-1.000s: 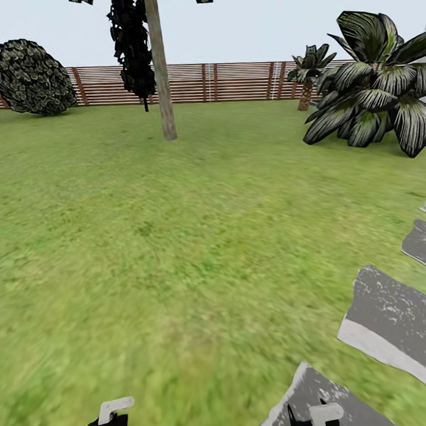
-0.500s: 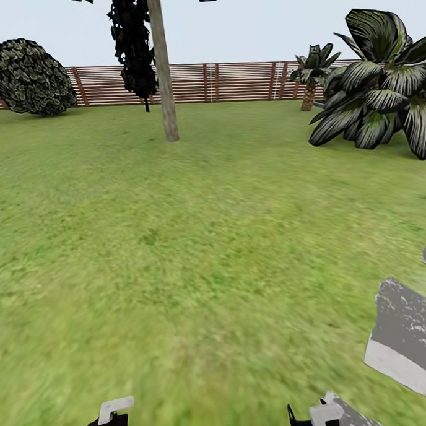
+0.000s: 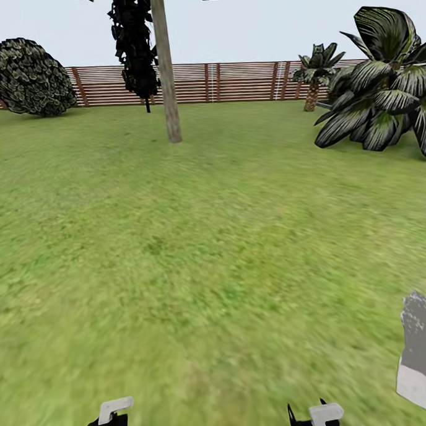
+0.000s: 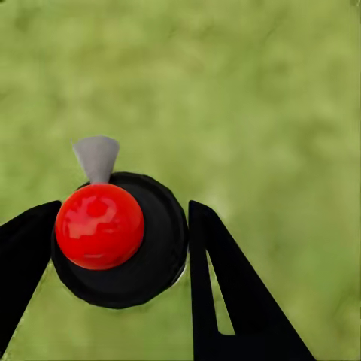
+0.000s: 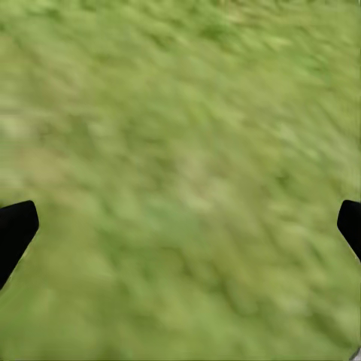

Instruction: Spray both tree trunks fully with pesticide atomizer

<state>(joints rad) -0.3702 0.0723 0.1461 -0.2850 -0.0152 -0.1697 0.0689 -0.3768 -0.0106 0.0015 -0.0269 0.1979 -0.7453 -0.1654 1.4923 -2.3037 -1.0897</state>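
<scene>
Left gripper (image 4: 113, 248) clamped on the atomizer (image 4: 120, 241), red top between its fingers. Trunk (image 3: 169, 85) well ahead, slightly right of it. Right gripper (image 5: 180, 226) spread, empty. Close in first; aim nozzle squarely.

1. We're seeing the tree trunk (image 3: 168, 72) running off the head view's top edge; its crown is mostly cut off, w/ just leaf scraps showing.
2. We're losing part of the big-leaved plant (image 3: 381, 94) and the stepping stone (image 3: 423, 352) past the right edge.
3. Both arms are showing only as tips at the bottom edge, so we can't judge the left gripper (image 3: 110, 419) or right gripper (image 3: 318, 416) there.
4. In the left wrist view, the pesticide atomizer (image 4: 120, 241) is hiding its own body under its red top; the fingers (image 4: 226, 293) are running off the frame.
5. In the right wrist view, we're getting blurred grass (image 5: 180, 173) and only finger (image 5: 15, 229) tips at the edges.
</scene>
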